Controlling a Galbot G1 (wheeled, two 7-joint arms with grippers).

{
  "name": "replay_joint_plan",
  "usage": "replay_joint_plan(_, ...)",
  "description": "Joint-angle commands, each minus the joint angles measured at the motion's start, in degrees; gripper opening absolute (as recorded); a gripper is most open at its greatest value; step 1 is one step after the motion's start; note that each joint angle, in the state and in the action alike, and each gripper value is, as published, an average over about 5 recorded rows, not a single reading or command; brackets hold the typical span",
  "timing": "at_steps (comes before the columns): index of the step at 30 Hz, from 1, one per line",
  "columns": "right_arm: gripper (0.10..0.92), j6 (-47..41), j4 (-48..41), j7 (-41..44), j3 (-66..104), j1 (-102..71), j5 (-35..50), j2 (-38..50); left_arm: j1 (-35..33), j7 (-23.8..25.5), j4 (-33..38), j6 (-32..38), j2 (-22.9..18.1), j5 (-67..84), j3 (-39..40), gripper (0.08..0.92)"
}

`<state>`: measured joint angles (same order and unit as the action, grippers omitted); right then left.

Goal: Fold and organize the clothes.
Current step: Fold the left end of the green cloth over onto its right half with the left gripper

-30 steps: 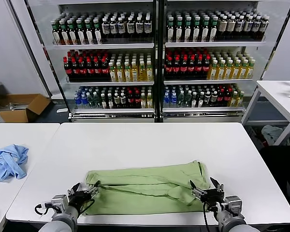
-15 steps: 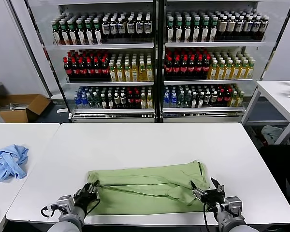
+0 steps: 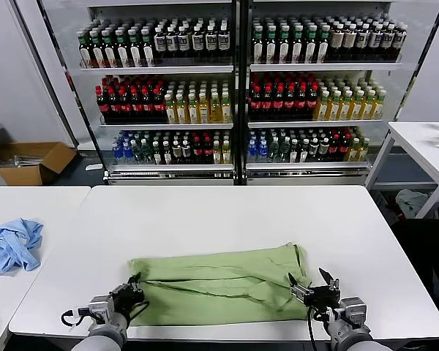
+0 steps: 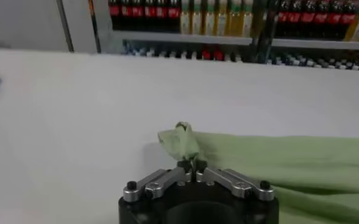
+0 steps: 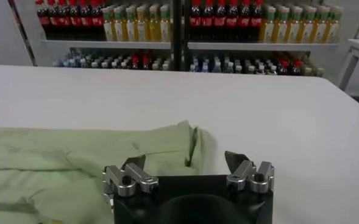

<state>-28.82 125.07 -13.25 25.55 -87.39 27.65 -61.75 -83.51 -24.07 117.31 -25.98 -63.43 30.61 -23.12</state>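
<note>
Left tool point(image 4: 192, 165) pinches green shirt point(image 3: 219, 284); right tool point(image 3: 312, 284) spread.

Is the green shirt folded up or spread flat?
Partly folded: the green shirt lies as a long band, layers overlapping. The left gripper pinches its end; the right gripper is open.

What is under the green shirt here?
The white table lies under the green shirt, bare around it. Anything beneath the folded cloth is hidden. The left claw pinches its corner; the right claw is open.
</note>
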Motion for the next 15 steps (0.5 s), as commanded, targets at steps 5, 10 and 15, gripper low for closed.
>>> replay_joint_plan(5, 0.823, -0.11, -0.71, 0.09, -0.69, 2.16, 0.24, -0.33, -3.16, 13.03, -3.08, -7.04, 9.38, -11.43, -25.69, 0.092)
replay_joint_plan(10, 0.823, -0.07, -0.73, 0.16, -0.56, 2.77, 0.49, -0.22, -5.48, 16.85, -5.66, -7.14, 10.96, -11.54, -32.14, 0.092)
replay_joint_plan(15, 0.822, -0.11, -0.84, 0.07, -0.99, 3.32, 0.55, 0.05, -4.33, 11.94, 0.97, -7.27, 9.92, -6.40, -27.03, 0.092)
